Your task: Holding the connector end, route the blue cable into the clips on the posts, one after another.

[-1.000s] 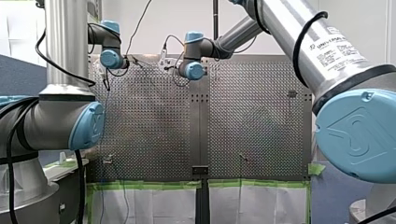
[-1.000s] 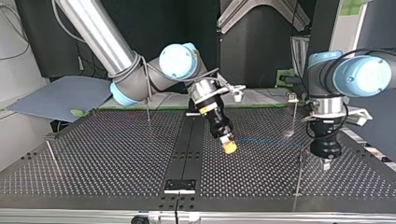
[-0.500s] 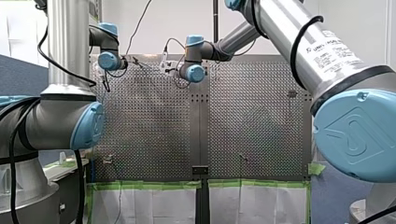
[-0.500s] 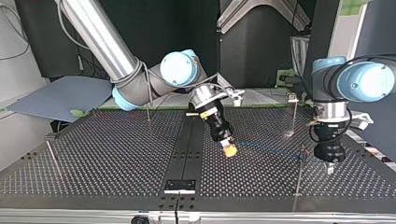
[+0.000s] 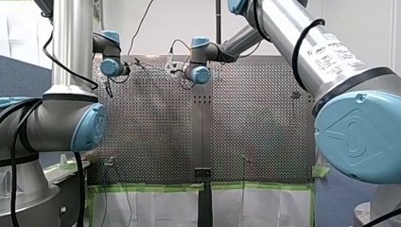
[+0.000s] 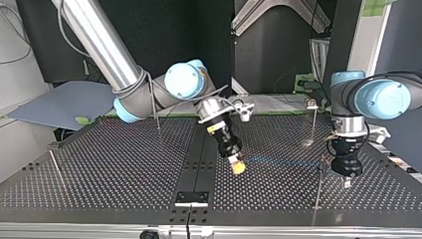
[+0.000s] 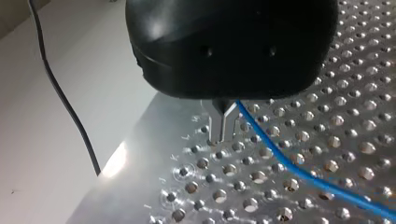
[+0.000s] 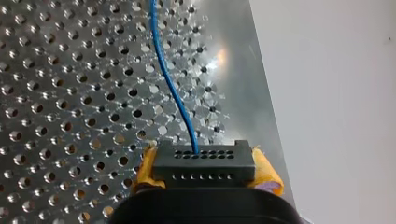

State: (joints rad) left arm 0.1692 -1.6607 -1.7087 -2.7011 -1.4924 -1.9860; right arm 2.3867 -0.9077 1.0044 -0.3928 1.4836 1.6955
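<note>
Since thin and limp, judge blue cable [image 8: 170, 79] light, floppy, apt to sag or snag; take by rigid black connector [image 8: 204, 163], never mid-wire. Find connector clamped between yellow pads [image 8: 266, 170] of right gripper [image 6: 238, 168], cable leaving it low over table [image 6: 99, 164] toward post [image 6: 317, 191] at top view's right. Note right arm slanting down from top view's left, gripper tilted near centre strip. Note left arm upright, left gripper [image 7: 223, 128] pointing straight down just beside that post, metal fingers drawn together, cable just beside them; whether nipped, cannot tell.
</note>
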